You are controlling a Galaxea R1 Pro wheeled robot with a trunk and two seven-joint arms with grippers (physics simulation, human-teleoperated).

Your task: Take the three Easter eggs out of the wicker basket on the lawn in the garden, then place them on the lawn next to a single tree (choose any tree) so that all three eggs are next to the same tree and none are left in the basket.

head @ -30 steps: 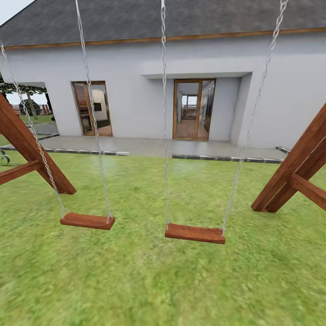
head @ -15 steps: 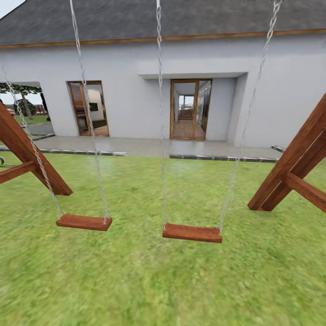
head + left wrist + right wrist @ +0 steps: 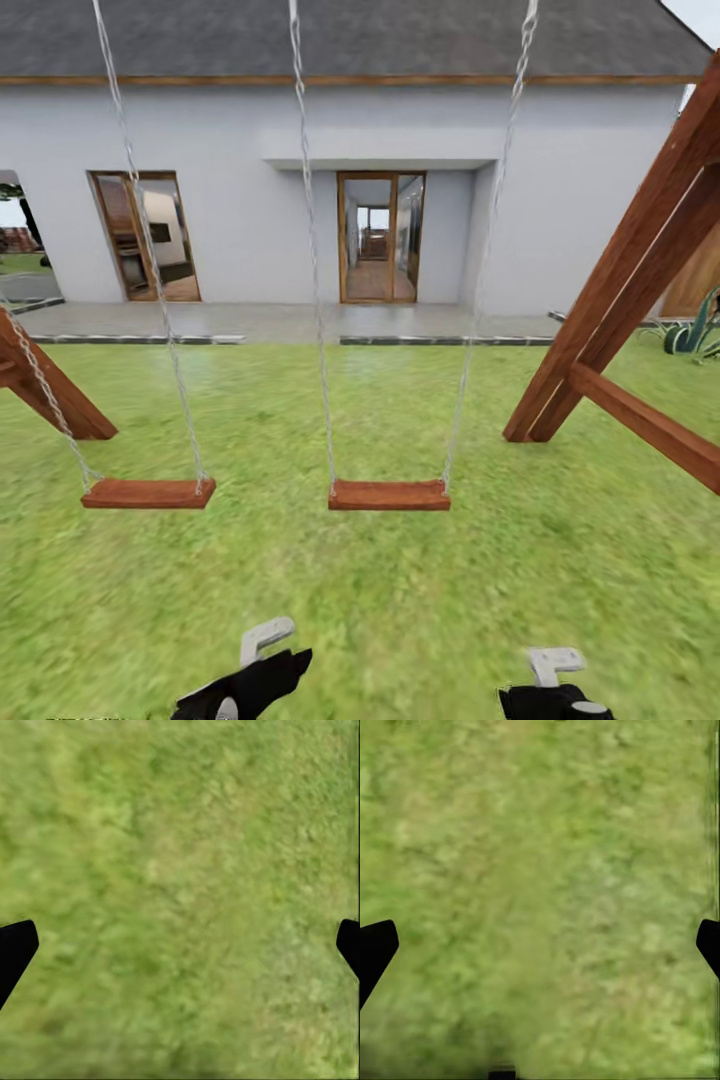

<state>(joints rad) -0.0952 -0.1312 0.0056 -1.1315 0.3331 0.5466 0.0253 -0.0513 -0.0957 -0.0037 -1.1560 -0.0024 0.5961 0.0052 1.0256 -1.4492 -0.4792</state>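
The lawn point(image 3: 380, 590) of the garden spreads out in front of me as mottled green grass. The Easter eggs and the wicker basket are out of view; part of a tree shows at the far left edge. My left arm point(image 3: 250, 680) and right arm point(image 3: 550, 695) poke into the head view at its bottom edge. The left gripper point(image 3: 180, 949) is open over bare grass point(image 3: 180, 870), with nothing between its dark fingertips point(image 3: 15, 949). Likewise the right gripper point(image 3: 540, 949) stands open above grass point(image 3: 540, 855), holding nothing.
A wooden swing set stands just ahead: two hanging seats point(image 3: 148, 493) point(image 3: 389, 494) on chains, a slanted leg at left point(image 3: 55, 395) and another at right point(image 3: 610, 310). Behind it are a paved strip point(image 3: 280, 322) and a white house point(image 3: 560, 200) with glass doors point(image 3: 378, 238).
The whole head view has shifted, so the camera has turned right. Both arms now show at the bottom edge; a plant has appeared at far right.
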